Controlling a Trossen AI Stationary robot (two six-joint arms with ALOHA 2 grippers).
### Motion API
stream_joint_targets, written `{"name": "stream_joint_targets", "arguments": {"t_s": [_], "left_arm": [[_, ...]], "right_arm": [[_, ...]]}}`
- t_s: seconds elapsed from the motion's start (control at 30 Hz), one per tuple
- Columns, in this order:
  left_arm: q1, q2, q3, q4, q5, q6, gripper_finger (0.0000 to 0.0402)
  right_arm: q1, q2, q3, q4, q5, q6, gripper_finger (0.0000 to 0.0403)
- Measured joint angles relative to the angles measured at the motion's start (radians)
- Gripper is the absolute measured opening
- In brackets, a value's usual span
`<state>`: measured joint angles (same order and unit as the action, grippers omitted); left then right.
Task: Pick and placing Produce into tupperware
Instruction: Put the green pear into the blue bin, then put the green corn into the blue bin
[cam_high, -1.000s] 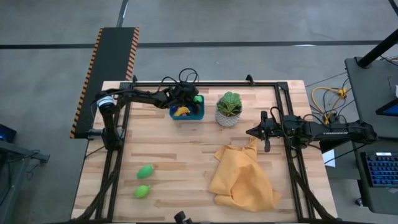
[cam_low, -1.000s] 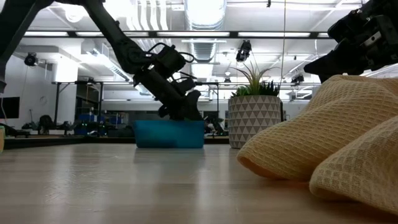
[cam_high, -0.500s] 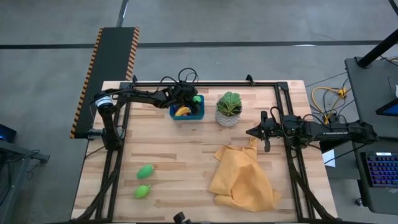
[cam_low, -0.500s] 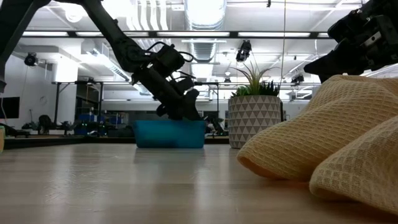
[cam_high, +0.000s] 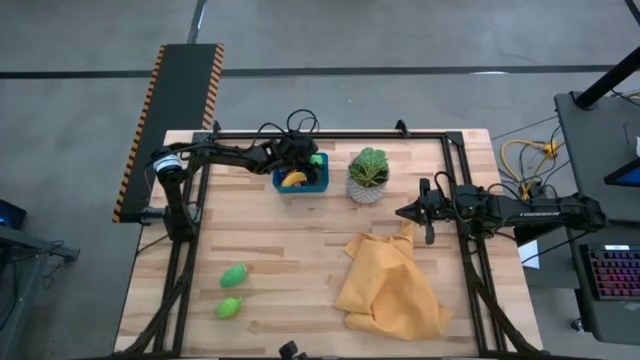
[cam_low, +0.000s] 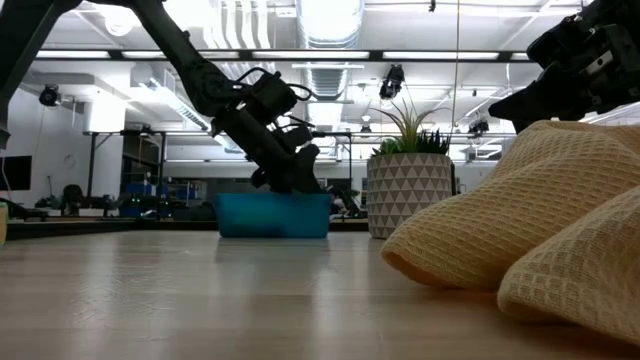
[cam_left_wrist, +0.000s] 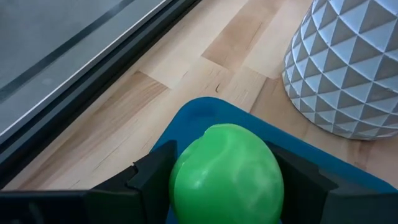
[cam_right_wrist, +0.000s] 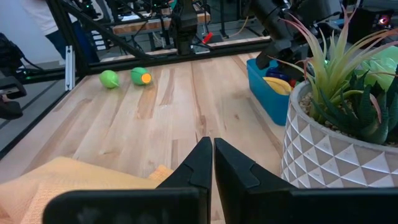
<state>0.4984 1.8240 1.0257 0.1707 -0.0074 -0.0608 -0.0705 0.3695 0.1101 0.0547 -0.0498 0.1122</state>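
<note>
Left gripper (cam_high: 312, 160) pinches a round green toy fruit (cam_left_wrist: 225, 174) above the teal-blue rectangular plastic container (cam_high: 322, 183), its long axis 3-to-9 o'clock.

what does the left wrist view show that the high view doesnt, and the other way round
Only the left wrist view shows the left gripper shut on a green piece over the tupperware's corner.

Only the high view shows two green pieces lying on the table, the yellow cloth, the banana in the tupperware, and the right gripper waiting, shut, beside the plant.

Both show the teal tupperware and the white patterned pot.
</note>
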Motion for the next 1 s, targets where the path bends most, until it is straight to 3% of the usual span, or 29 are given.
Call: {"name": "stream_joint_targets", "arguments": {"t_s": [0.73, 1.0], "left_arm": [[-0.001, -0.010, 0.002, 0.001, 0.008, 0.019, 0.0231], [-0.024, -0.111, -0.008, -0.008, 0.104, 0.017, 0.0231]], "right_arm": [[0.000, 0.000, 0.000, 0.000, 0.000, 0.000, 0.0009], [0.000, 0.000, 0.000, -0.012, 0.000, 0.000, 0.0009]]}}
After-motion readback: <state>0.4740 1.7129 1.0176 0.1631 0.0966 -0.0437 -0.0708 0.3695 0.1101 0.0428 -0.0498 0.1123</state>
